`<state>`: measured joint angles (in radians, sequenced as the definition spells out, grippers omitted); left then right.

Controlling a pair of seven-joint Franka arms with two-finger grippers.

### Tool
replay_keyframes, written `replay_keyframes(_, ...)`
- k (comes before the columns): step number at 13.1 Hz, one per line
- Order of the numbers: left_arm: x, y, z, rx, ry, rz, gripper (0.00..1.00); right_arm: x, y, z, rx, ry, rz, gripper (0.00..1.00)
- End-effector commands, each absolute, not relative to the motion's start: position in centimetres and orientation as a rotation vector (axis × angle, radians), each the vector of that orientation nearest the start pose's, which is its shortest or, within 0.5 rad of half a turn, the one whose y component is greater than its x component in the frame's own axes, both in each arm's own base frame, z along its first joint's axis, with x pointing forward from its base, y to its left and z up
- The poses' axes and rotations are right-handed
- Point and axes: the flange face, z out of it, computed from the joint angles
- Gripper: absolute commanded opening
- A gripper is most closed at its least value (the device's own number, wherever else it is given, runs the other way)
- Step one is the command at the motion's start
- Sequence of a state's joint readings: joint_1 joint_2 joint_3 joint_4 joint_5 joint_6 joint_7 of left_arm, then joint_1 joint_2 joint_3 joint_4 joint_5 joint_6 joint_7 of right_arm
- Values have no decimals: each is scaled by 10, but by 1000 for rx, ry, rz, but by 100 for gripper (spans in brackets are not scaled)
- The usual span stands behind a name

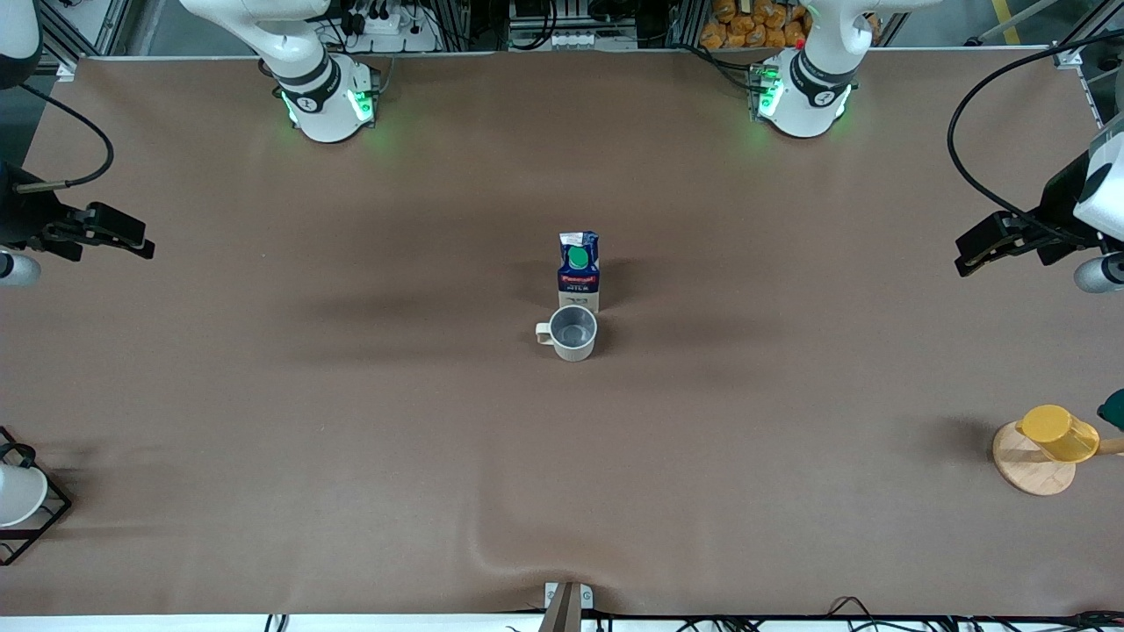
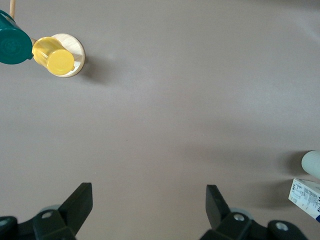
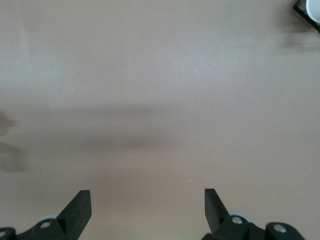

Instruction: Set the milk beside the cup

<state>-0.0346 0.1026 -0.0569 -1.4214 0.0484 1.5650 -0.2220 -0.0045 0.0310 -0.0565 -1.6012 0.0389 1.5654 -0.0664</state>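
At mid-table, the small dark blue gable-top milk carton with a round green cap (image 1: 579, 272) stands upright, its long axis vertical, touching or just beside the off-white mug with a grey-blue inside (image 1: 572, 333), which sits nearer the front camera with its handle toward the right arm's end. Both grippers hang well apart from the pair with fingers spread wide and empty: the left gripper (image 1: 988, 247) over its end of the table near the yellow cup (image 1: 1058, 433) on a wooden mug tree, the right gripper (image 1: 114, 235) over the other end. Neither of the 2 arms looks clearly nearer, and the placement already seems done.
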Motion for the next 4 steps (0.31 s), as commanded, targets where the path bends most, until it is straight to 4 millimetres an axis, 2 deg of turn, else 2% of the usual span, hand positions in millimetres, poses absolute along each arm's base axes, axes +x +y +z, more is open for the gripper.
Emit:
replay_keyframes(1, 579, -43, 638, -3110, -200, -47, 100, 558, -32, 593, -3104, -8, 104, 100)
replay_keyframes(4, 579, -50, 636, -3112, -179, -42, 100, 557, -34, 594, -3104, -3, 104, 100)
